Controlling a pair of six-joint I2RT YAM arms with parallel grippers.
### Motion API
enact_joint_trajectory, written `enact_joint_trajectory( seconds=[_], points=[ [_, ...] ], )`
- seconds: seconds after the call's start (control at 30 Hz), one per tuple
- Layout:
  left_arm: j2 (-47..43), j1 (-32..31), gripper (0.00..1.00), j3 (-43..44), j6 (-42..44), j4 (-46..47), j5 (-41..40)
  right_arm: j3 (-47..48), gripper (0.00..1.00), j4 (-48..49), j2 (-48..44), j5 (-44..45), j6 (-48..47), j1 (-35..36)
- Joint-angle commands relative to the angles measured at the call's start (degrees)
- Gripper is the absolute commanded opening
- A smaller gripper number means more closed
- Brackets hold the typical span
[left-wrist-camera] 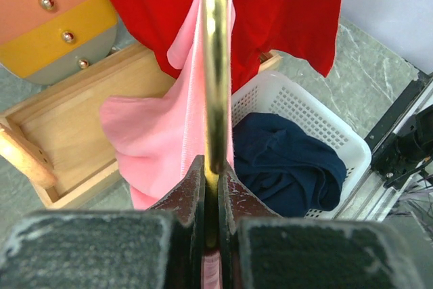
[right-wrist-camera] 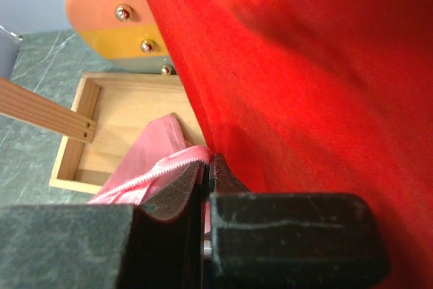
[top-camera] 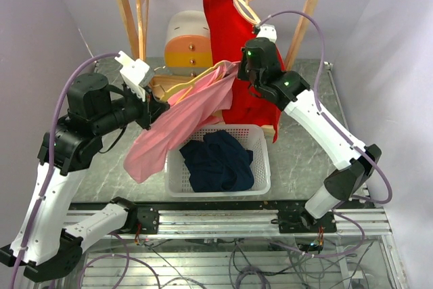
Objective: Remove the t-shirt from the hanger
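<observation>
The pink cotton t-shirt (top-camera: 183, 123) hangs in mid-air above the white plastic laundry basket (top-camera: 262, 141), draped over the pale yellow hanger (top-camera: 184, 86). The left gripper (left-wrist-camera: 213, 184) is pressed together on the hanger's bar. The right gripper (right-wrist-camera: 206, 170) pinches the shirt's ribbed edge beside a hanging red garment (right-wrist-camera: 304, 65). The hanger's long axis runs from left gripper toward right, so the right arm looks best placed to draw the cloth off, away from the left

Left gripper (left-wrist-camera: 213, 175), right gripper (right-wrist-camera: 208, 169) (both closed)
</observation>
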Motion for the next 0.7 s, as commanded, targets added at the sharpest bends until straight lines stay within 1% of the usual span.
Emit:
enact_joint_trajectory(
  seconds=[0.0,0.23,0.4,0.47,0.53,0.6,0.67],
  points=[
    [-4.1,0.1,0.07,6.7,3.1,-7.9,-2.4,-3.8,0.0,-2.3,-1.4,12.9,-0.5,-6.4],
    [-5.6,0.1,0.07,6.5,2.1,-7.0,-5.7,-7.7,0.0,-2.8,-3.2,12.1,0.4,-6.5],
    [-6.3,0.1,0.07,4.9,0.2,-3.4,-5.9,-11.3,0.0,-2.8,-4.7,10.0,1.8,-6.5],
    [-6.4,0.1,0.07,5.5,0.7,-3.4,-7.1,-12.8,0.0,-3.5,-5.0,10.4,2.2,-6.5],
    [-6.0,0.1,0.07,7.9,1.8,-5.2,-9.5,-14.5,0.0,-3.9,-5.7,10.2,2.7,-6.5],
    [-5.3,0.1,0.07,10.0,2.6,-6.6,-11.2,-16.9,0.0,-3.3,-6.8,8.4,3.4,-6.5],
    [-5.1,0.1,0.07,9.8,2.0,-5.6,-11.0,-19.4,0.0,-2.4,-8.0,6.2,4.5,-6.4]
  ],
)
